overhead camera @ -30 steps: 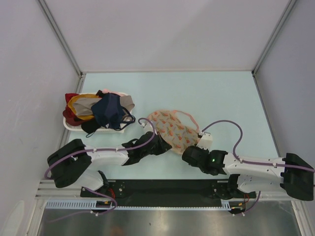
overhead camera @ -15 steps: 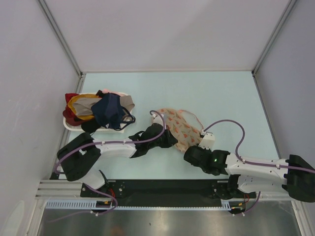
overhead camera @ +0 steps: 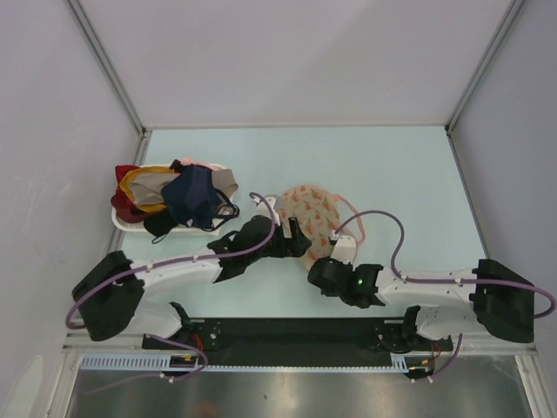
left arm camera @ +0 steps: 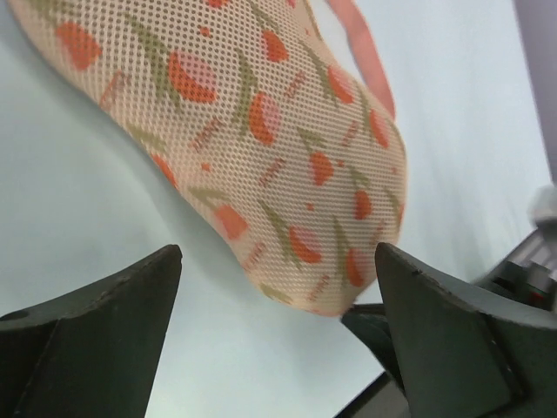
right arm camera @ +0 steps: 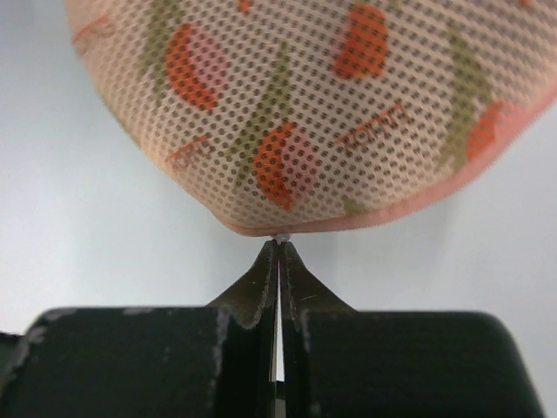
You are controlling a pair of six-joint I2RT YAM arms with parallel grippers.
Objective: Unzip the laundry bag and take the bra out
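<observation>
Far left of the laundry bag (overhead camera: 315,212), well apart: white tray (overhead camera: 122,224) heaped with garments (overhead camera: 187,196), out of the way of the work. Just left of the bag's near edge: left gripper (overhead camera: 298,237), fingers (left arm camera: 104,305) spread wide, nothing between them, probably poised for a hold. Between both arms: the bag itself, lying on the table (overhead camera: 392,165). At the bag's near rim: right gripper (right arm camera: 277,246), fingers pressed together, tips touching the pink edging (right arm camera: 418,205), likely after the zip; pull tab too small to tell. Beyond and right of the bag: open table, room to pull.
</observation>
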